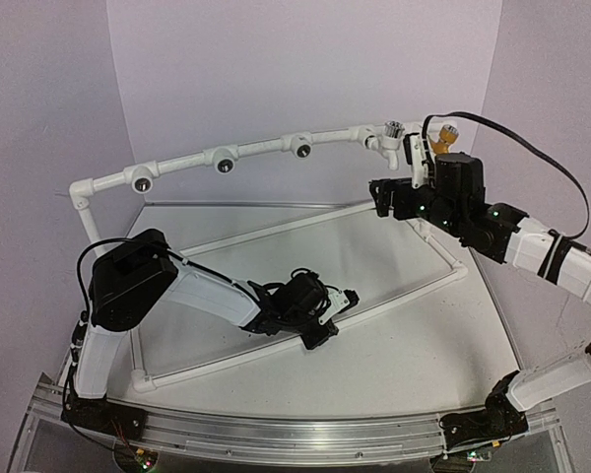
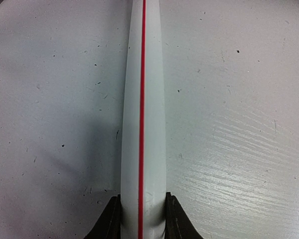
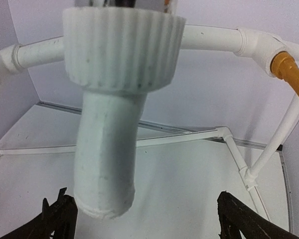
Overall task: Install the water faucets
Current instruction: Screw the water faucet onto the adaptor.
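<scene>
The water faucets (image 1: pixel 414 136) sat at the far-right corner of the pipe frame (image 1: pixel 182 163), on its raised upper rail above the far side of the worktop (image 1: pixel 394 345). From the top camera, the white faucet (image 1: pixel 388 136) and the yellow-orange faucet (image 1: pixel 443 135) were just beside each other. Three round dark sockets (image 1: pixel 225 164) lay further left along the same rail.

Only the right wrist camera showed the white faucet (image 3: pixel 114 99) closely: a ribbed collar up against the rail and a bent spout hanging down. The yellow-orange faucet (image 3: pixel 291 74) projected from the white elbow at that view's right edge. The right gripper (image 1: pixel 424 158) stood just near-side of the faucets with its jaws spread wide. In its own view, the right gripper (image 3: pixel 142 201) held nothing. Its dark fingertips (image 3: pixel 60 216) flanked the spout's lower end without touching it.

Only the left wrist camera showed the red stripe (image 2: pixel 141 124) running along the frame's lower rail (image 2: pixel 152 124), which lay on the scuffed worktop (image 2: pixel 239 124). The left gripper (image 2: pixel 142 221) was clamped narrowly on that rail, one dark finger (image 2: pixel 109 221) against each side. In the top view, the left gripper (image 1: pixel 327 320) lay low near the middle of the worktop. Its arm (image 1: pixel 207 296) hid part of the rail. A black cable (image 1: pixel 532 148) looped over the right arm.
</scene>
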{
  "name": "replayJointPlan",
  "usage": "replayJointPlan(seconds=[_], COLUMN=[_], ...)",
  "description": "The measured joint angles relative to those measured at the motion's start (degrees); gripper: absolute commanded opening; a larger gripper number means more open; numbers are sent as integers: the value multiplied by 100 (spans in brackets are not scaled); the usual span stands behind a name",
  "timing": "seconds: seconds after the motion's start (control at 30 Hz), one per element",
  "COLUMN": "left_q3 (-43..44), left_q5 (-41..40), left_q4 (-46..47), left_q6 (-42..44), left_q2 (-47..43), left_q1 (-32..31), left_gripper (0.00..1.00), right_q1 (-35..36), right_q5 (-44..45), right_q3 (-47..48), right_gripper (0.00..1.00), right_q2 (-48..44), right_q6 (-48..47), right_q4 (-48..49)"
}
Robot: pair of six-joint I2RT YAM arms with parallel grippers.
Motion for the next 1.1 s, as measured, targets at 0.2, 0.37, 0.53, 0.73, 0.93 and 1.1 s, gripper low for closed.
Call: replayJointPlan(seconds=[0.2, 0.37, 0.53, 0.73, 0.93, 1.1], left_q3=[65, 122, 151, 209, 216, 216], left_q5=[5, 1, 4, 3, 4, 7], left_q4=[-66, -100, -111, -151, -157, -157], left_q6=[-6, -28, -40, -52, -53, -55], left_q2=[25, 56, 83, 101, 111, 111], left_q1=[-5, -23, -28, -39, -39, -39], left_gripper=[0, 0, 0, 0, 0, 0], right_q1=[0, 0, 0, 0, 0, 0], right_q5=[-51, -172, -395, -424, 27, 270], right_q3=[698, 1404, 1712, 2072, 2155, 2186], right_gripper=[98, 98, 85, 66, 55, 60], right_q2=[-38, -20, 235, 767, 838, 838], right_q6=[-307, -185, 50, 447, 874, 1006], right_q4=[-942, -1263, -1430, -1574, -1607, -1502])
